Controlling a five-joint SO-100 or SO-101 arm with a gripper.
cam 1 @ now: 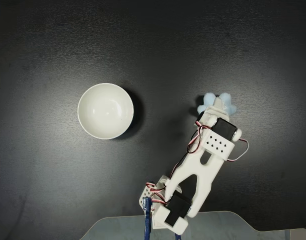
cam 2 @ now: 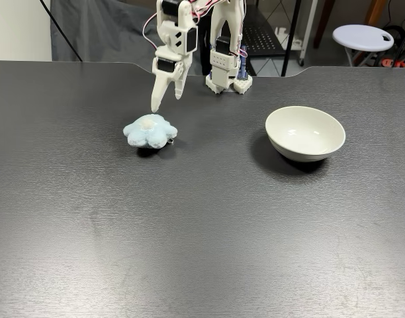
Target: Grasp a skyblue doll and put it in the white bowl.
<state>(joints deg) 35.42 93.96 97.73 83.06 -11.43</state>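
A: Where is the skyblue doll (cam 2: 150, 130) sitting right now?

B: It is lying flat on the black table (cam 2: 202, 225), well apart from the white bowl (cam 2: 305, 133). In the front fixed view it is off to the bowl's left; in the top-down fixed view it is showing to the bowl's right, partly hidden under the arm.

A: And the gripper (cam 2: 165, 103)?

B: It is hanging just above the doll, on the side away from the bowl's near edge, tips pointing down. The fingers (cam 2: 156, 99) are looking fully parted, with a wide gap between the tips, and they are carrying nothing. From above, the gripper (cam 1: 219, 104) is covering the doll's (cam 1: 209, 99) middle, so that view is not telling me the opening.

A: So which step is in hand?

B: I am judging it as the approach to the grasp. Nothing is lifted yet, and the bowl (cam 1: 105, 111) is sitting empty.

A: What is the next move asking for?

B: Probably a straight descent so the fingers are straddling the plush body, a firm close because the fluff is likely compressing, a lift, and a swing across to the bowl.
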